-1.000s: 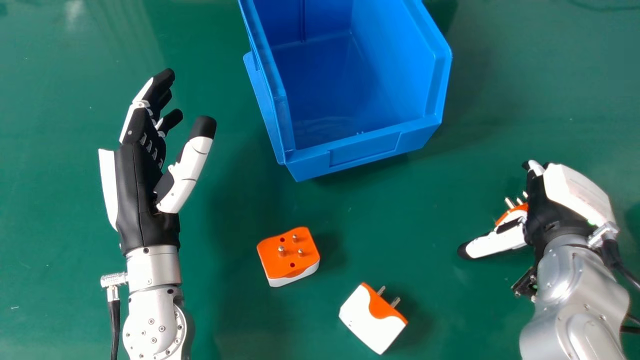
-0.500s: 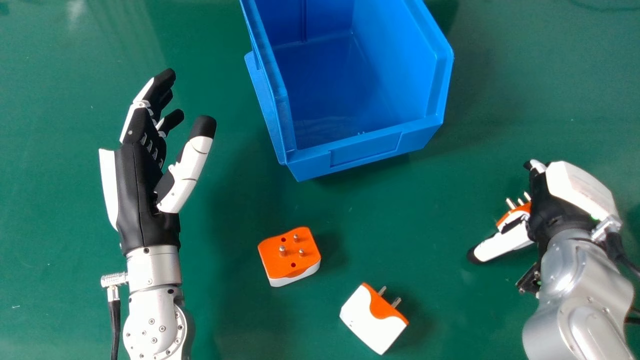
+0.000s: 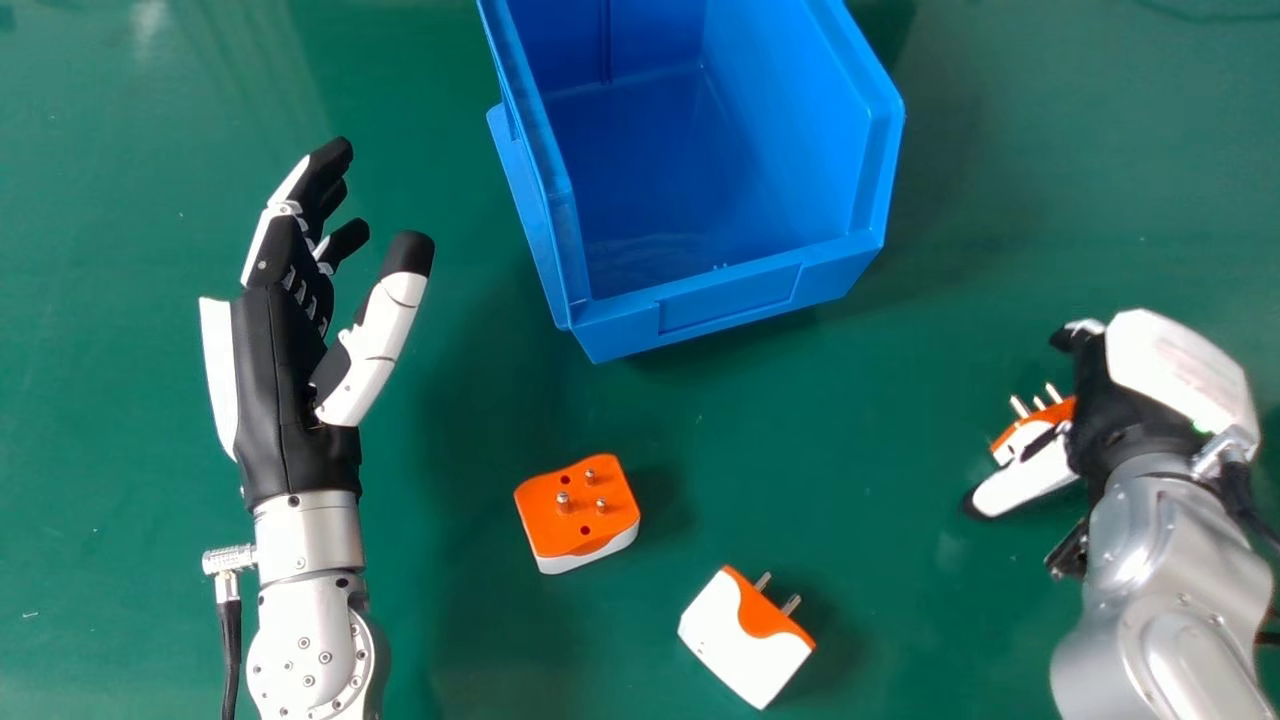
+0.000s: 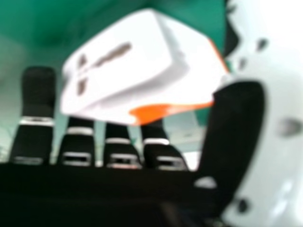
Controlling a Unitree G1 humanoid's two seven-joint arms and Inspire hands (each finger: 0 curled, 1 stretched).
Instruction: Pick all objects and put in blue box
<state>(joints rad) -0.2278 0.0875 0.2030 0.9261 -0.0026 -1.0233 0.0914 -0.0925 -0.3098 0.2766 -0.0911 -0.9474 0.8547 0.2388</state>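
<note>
My right hand [image 3: 1120, 410] is low at the right of the head view, open around an orange-and-white plug adapter [image 3: 1022, 440] whose pins point away from me. In the right hand view the adapter's white body [image 4: 128, 61] lies between the straight fingers and the thumb of my right hand [image 4: 236, 123]; it covers some fingertips. Two more adapters rest on the green surface: one [image 3: 575, 508] with its pins up, the other [image 3: 745, 640] on its side nearer me. Beyond them stands the blue box [image 3: 725, 300]. My left hand [image 3: 275, 390] is open and holds nothing.
The green tabletop [image 3: 830, 440] spreads around everything. The box's near wall stands between its interior and the two middle adapters. My left hand is left of the box, apart from it.
My right hand has shifted a little right and away from me, its thumb drawing in and baring more of the adapter. That adapter and the left hand have stayed in place.
</note>
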